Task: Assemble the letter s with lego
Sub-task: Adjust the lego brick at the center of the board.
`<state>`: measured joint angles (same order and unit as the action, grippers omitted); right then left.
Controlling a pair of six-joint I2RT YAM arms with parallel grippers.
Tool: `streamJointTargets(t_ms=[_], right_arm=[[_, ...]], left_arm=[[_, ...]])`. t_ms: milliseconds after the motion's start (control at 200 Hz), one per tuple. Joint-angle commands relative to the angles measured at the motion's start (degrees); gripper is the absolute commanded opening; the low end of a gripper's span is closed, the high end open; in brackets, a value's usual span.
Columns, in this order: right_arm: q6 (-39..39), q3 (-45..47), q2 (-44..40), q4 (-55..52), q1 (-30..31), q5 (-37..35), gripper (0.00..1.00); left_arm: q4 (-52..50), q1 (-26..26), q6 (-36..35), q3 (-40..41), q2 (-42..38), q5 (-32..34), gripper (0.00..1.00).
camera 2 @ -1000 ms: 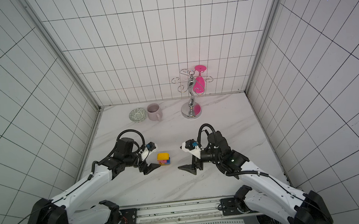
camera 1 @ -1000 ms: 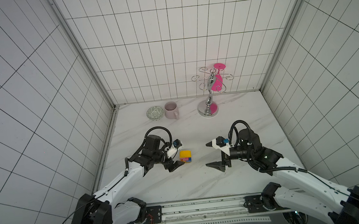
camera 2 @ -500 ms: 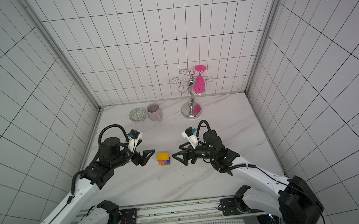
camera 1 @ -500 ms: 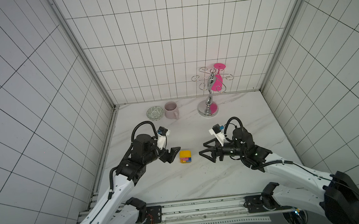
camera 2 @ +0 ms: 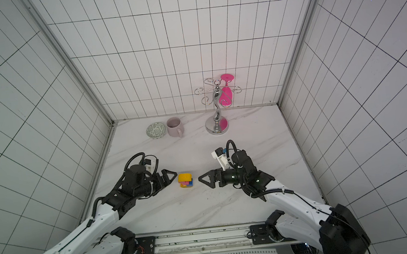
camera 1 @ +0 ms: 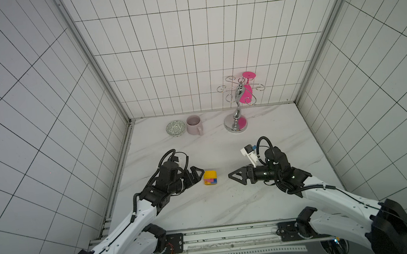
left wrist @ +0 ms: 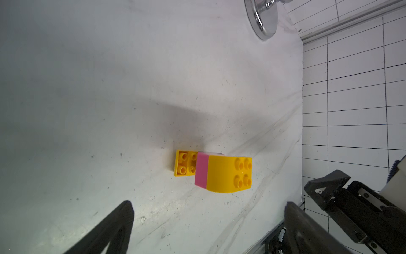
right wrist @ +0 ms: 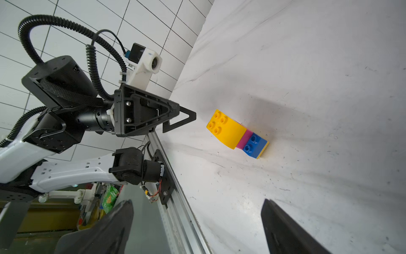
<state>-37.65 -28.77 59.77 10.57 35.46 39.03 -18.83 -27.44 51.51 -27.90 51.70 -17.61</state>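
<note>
The small S-shaped block of joined studded plastic bricks, the letter s (camera 1: 210,178), is seen standing free on the white marbled tabletop (camera 1: 257,204) in both top views, between the two arms; a yellow brick is carried on top with its studs upward, pink and blue are shown beneath it, and a second yellow brick is set flat on the tabletop at the base. The black left hand (camera 1: 198,175) is held just beside the block, released, with its jaws spread wide and nothing between them; the black right hand (camera 1: 233,178) is kept a little further off on the opposite side, likewise released and empty. In the right wrist view the letter s (right wrist: 237,134) is touched by neither hand, and a clear strip of tabletop is seen between it and the left hand (right wrist: 180,118). The joining is judged to be done, so the step in hand is taken to be the letting-go at the close of the task; whether every stud is fully seated cannot be told from these views. The next move is judged to call for both arms to be drawn straight away from the block, with the wide jaws kept clear of the overhanging top brick, so that the block is not tipped.
</note>
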Motion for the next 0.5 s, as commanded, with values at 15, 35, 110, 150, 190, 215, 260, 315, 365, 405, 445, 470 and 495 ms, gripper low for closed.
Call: streamJointTargets(t_ms=[15, 35, 110, 150, 190, 215, 260, 315, 365, 405, 445, 470, 495], right_arm=[[-4.92, 4.48, 7.84, 12.94, 0.13, 5.49, 0.93], [-6.06, 4.95, 9.46, 15.92, 0.72, 6.24, 0.92], [-5.72, 4.98, 14.12, 20.85, 4.01, 5.92, 0.89], [-4.02, 4.12, 15.51, 19.45, 5.97, 4.23, 0.88], [-2.84, 3.82, 16.74, 19.61, 7.59, 2.27, 0.88], [-2.82, 3.9, 17.66, 20.84, 8.32, 1.48, 0.87], [-4.06, 4.78, 19.62, 25.39, 9.37, 0.56, 0.84], [-6.15, 5.86, 22.3, 31.37, 10.34, -0.75, 0.74], [-7.28, 5.63, 25.05, 34.84, 11.29, -0.64, 0.6], [-7.67, 5.13, 27.33, 36.65, 12.0, -0.53, 0.5], [-7.93, 4.58, 29.41, 38.22, 12.67, -0.71, 0.42], [-8.16, 4.36, 30.68, 39.33, 12.99, -0.92, 0.37], [-8.46, 4.14, 31.84, 40.45, 13.18, -1.08, 0.32]], left_arm=[[6.38, 1.47, 2.31, 2.52, -3.08, 1.99, 0.99], [6.56, 1.64, 1.49, 2.59, -3.37, 1.84, 0.99], [5.75, 2.22, -0.85, 1.65, -4.86, 2.24, 0.99], [5.07, 2.47, -1.82, 0.9, -5.41, 2.31, 0.99], [4.16, 2.7, -2.83, 0.08, -5.73, 2.31, 0.99], [3.66, 2.75, -3.77, -0.47, -5.84, 2.32, 0.99], [2.59, 2.74, -5.54, -1.44, -6.11, 2.56, 0.99], [0.62, 2.87, -7.48, -2.84, -6.09, 3.01, 0.99], [-0.59, 3.09, -9.08, -4.0, -6.0, 3.07, 0.99], [-1.01, 3.32, -10.25, -4.67, -5.92, 2.94, 0.99], [-1.38, 3.44, -11.62, -5.38, -5.76, 3.0, 0.99], [-1.47, 3.56, -12.39, -5.71, -5.67, 3.13, 0.99], [-1.63, 3.72, -12.92, -6.08, -5.52, 3.21, 0.99]])
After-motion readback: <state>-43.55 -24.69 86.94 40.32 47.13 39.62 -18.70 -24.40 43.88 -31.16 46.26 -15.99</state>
